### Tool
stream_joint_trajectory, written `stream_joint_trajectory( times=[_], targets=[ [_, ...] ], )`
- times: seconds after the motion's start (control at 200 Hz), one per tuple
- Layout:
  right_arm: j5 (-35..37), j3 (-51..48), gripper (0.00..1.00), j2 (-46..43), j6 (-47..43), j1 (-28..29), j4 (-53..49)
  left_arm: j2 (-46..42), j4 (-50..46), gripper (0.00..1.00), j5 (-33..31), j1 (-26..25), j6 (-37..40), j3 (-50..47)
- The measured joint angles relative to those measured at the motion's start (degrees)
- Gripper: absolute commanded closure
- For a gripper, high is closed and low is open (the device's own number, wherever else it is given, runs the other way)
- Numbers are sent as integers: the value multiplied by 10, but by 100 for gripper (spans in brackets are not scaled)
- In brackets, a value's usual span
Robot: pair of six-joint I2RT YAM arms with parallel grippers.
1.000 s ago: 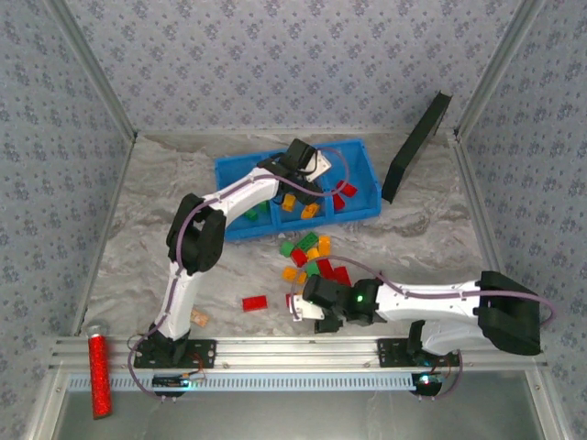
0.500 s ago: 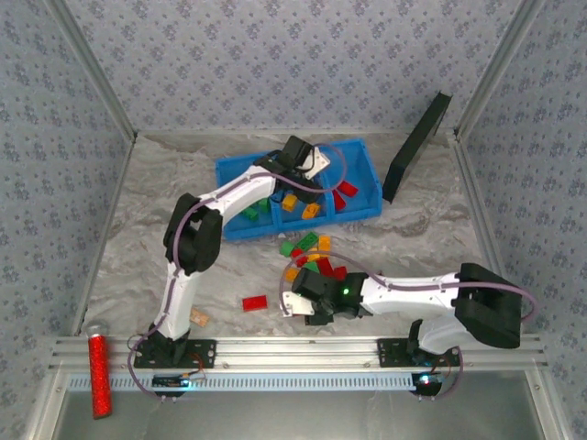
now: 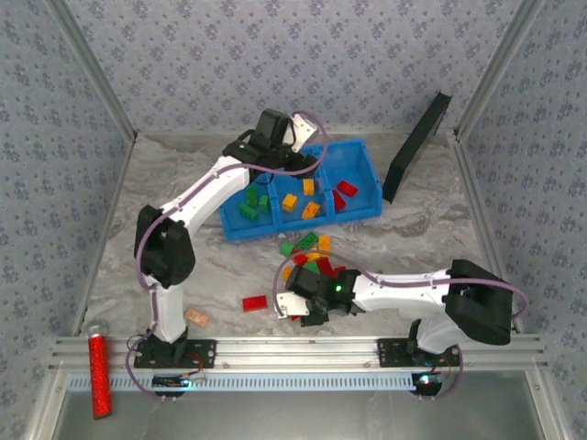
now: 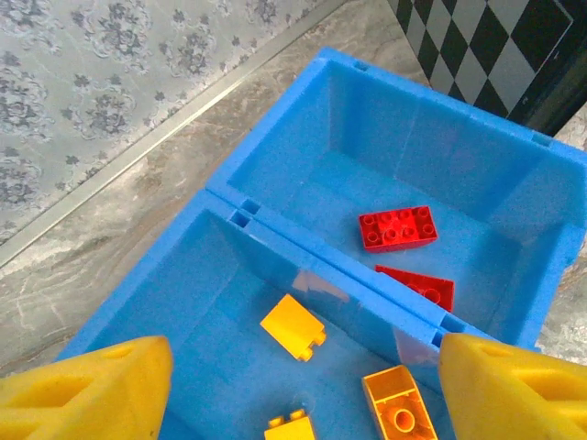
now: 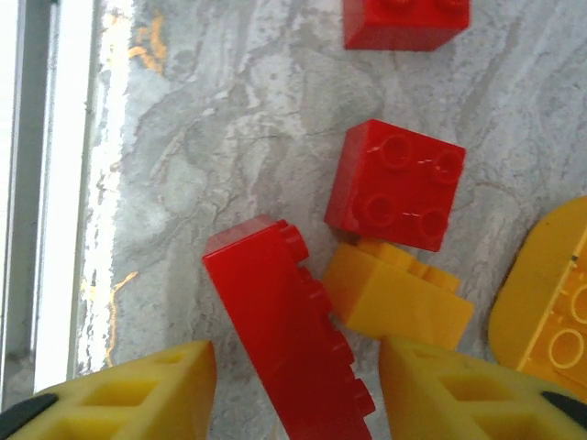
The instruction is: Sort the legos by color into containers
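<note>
Red lego (image 5: pixel 275 312) is lying tilted between the fingers of my right gripper (image 5: pixel 295 353); clamped or not, I cannot tell. My left gripper (image 4: pixel 304 348) is hovering wide open, empty, above orange legos (image 4: pixel 293 327) in the containers (image 4: pixel 321 263).

Bystanders at the marbled table (image 3: pixel 440 229)
Red glittery cylinder (image 3: pixel 97 376) lies far left of the right gripper (image 3: pixel 295 307); black checkered panel (image 4: pixel 495 46) stands beyond the left gripper (image 4: pixel 303 385), to its right.
</note>
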Motion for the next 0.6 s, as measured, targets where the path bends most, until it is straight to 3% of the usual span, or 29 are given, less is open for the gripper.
stream_joint_trajectory(
  times=[0.17,0.375,0.6],
  targets=[
    [0,1,59,0,-15,-1,-6,-20,0,23,2,0,-5,-19],
    [-2,0,61,-6,-33,-3,-30,-35,-3,23,2,0,-6,-44],
    [-6,-3,45,-15,-50,-10,-53,-56,-3,22,2,0,-7,-56]
  ],
)
